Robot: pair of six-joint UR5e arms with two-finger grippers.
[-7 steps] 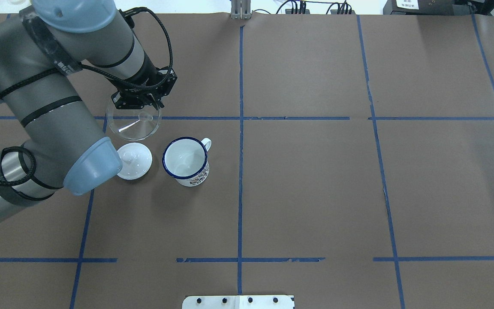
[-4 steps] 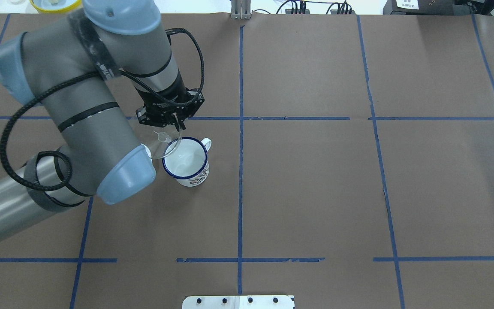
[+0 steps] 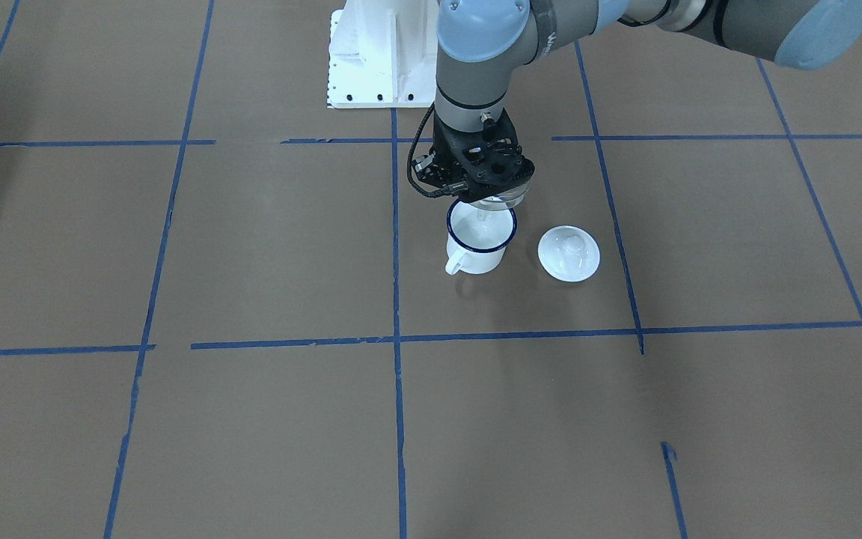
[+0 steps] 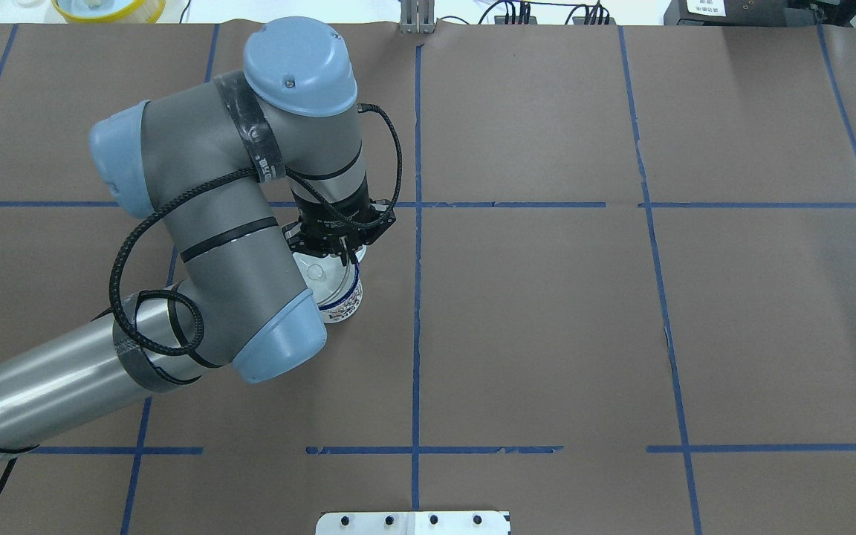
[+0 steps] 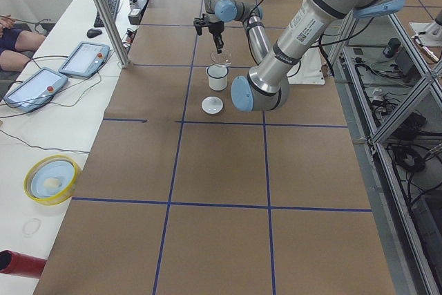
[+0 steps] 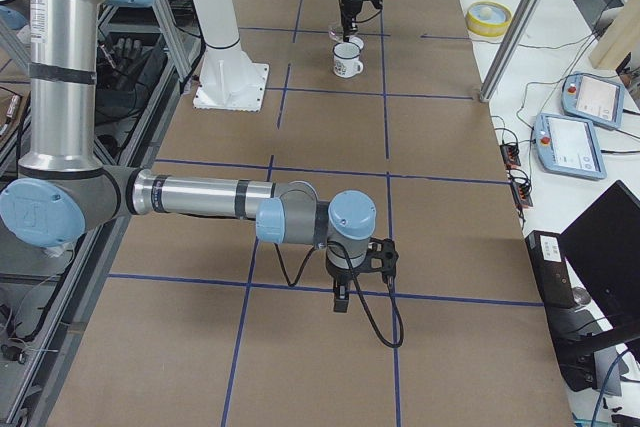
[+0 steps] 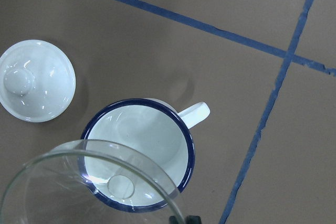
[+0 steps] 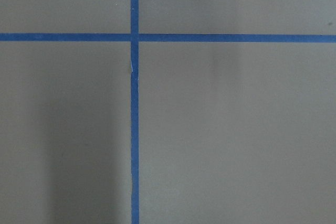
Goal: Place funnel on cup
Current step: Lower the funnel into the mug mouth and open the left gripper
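The clear funnel [image 3: 492,201] hangs spout down in my left gripper [image 3: 487,191], which is shut on its rim. It hovers just over the white mug with a dark blue rim [image 3: 480,239], tilted and a little off centre. In the left wrist view the funnel's bowl [image 7: 58,192] overlaps the near side of the cup [image 7: 142,135], and its spout end lies over the cup's opening. In the overhead view my left gripper [image 4: 339,249] and arm cover part of the cup [image 4: 344,303]. My right gripper [image 6: 340,297] hangs over bare paper far from these; I cannot tell whether it is open.
A round white knobbed lid [image 3: 569,253] lies on the paper beside the cup, also in the left wrist view [image 7: 35,80]. A yellow bowl [image 5: 52,179] and tablets [image 5: 86,56] sit on the side bench. The robot's white base plate [image 4: 413,522] is at the near edge.
My left arm has carried the funnel rightward and toward the robot, from beyond the lid to above the cup. The arm now hides the lid in the overhead view.
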